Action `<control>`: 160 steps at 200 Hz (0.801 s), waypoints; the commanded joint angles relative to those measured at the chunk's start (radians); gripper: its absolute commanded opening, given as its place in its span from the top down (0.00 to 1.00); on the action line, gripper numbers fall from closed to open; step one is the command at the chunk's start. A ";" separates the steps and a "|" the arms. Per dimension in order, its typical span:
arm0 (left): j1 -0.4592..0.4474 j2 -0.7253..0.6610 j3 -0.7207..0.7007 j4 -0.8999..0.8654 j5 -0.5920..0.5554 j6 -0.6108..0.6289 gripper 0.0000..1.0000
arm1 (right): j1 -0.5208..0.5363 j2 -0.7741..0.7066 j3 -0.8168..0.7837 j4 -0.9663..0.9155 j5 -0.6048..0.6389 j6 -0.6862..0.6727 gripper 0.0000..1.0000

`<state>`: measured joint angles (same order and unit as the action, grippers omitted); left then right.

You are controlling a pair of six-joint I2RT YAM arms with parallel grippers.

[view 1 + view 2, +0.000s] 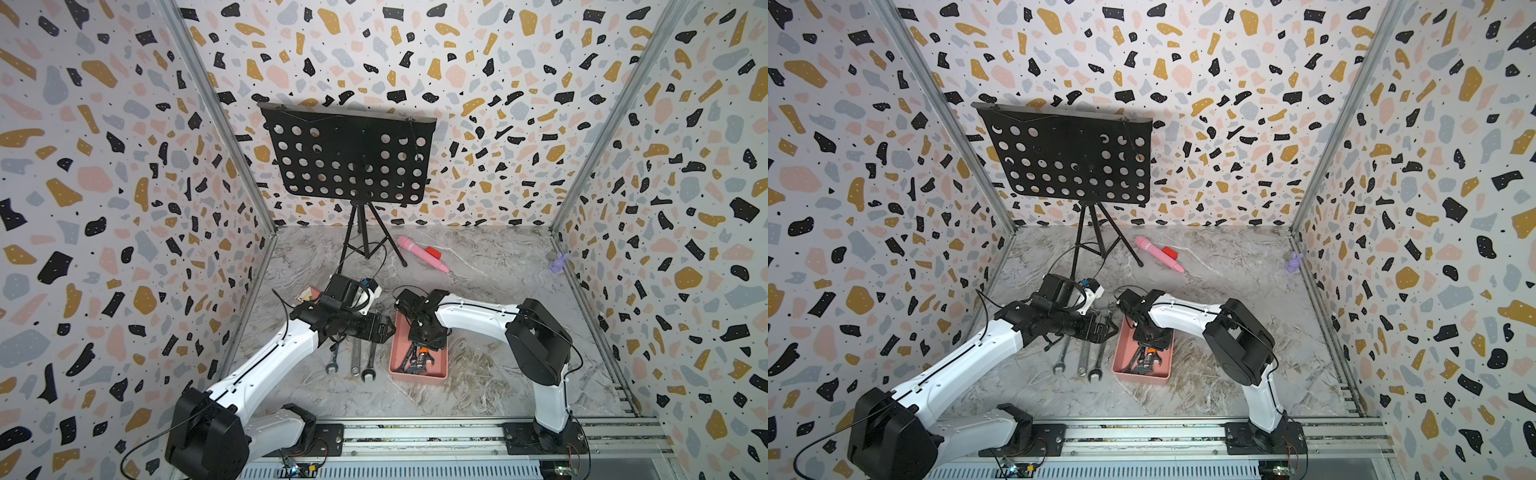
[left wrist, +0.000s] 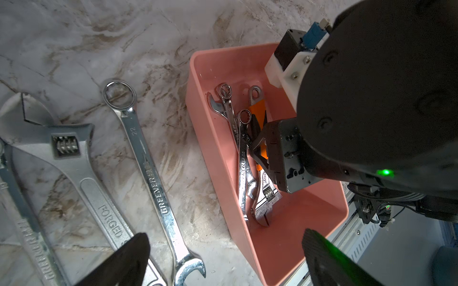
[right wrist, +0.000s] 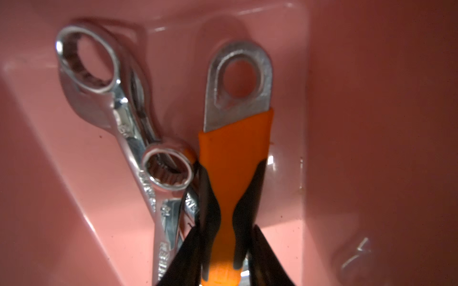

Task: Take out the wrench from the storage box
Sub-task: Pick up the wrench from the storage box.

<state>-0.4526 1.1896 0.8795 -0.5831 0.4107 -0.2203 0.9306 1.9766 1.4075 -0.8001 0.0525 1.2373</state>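
Terrazzo-patterned enclosure, marbled tabletop (image 1: 498, 386). The storage box (image 1: 419, 376), salmon-pink and lidless, serves as reference. Just beside the box lie three large wrenches (image 1: 354, 357). Above them my left pincer (image 2: 223, 237) hangs released, fingers wide, empty. Inside the box my right pincer (image 3: 223, 250) is clenched on the orange-handled wrench (image 3: 235, 148), one finger on each flank of the grip, so far as the wrist view shows.

Step in hand: lifting this wrench out. I judge it best raised straight up and level with a firm grasp, since two small ring wrenches (image 3: 158, 173) inside the box touch its handle and could snag or ride along. The wrench's eyelet end points away from my pincer toward the box's end wall. Its adjustable head lies behind my fingers.
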 commanded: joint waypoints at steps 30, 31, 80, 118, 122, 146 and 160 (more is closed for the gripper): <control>0.004 0.010 -0.013 0.000 0.023 0.014 0.00 | 0.000 -0.051 0.051 -0.096 0.049 0.001 0.85; 0.005 0.011 -0.012 -0.001 0.023 0.014 0.00 | 0.000 -0.053 0.051 -0.097 0.050 0.002 0.85; 0.005 0.030 0.003 0.000 0.031 0.011 0.00 | 0.011 -0.146 0.100 -0.189 0.116 0.012 0.96; 0.004 0.022 0.000 -0.001 0.052 0.005 0.00 | 0.011 -0.231 0.144 -0.219 0.163 -0.016 1.00; 0.004 0.020 0.001 -0.001 0.054 0.001 0.00 | 0.012 -0.236 0.149 -0.230 0.174 -0.025 1.00; 0.004 0.014 0.001 0.000 0.064 -0.009 0.00 | 0.001 -0.296 0.161 -0.257 0.198 -0.080 1.00; 0.004 0.020 0.001 0.001 0.074 -0.021 0.00 | -0.018 -0.339 0.152 -0.265 0.189 -0.124 1.00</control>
<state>-0.4526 1.2160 0.8738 -0.5835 0.4507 -0.2264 0.9325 1.7336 1.5311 -0.9878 0.2028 1.1904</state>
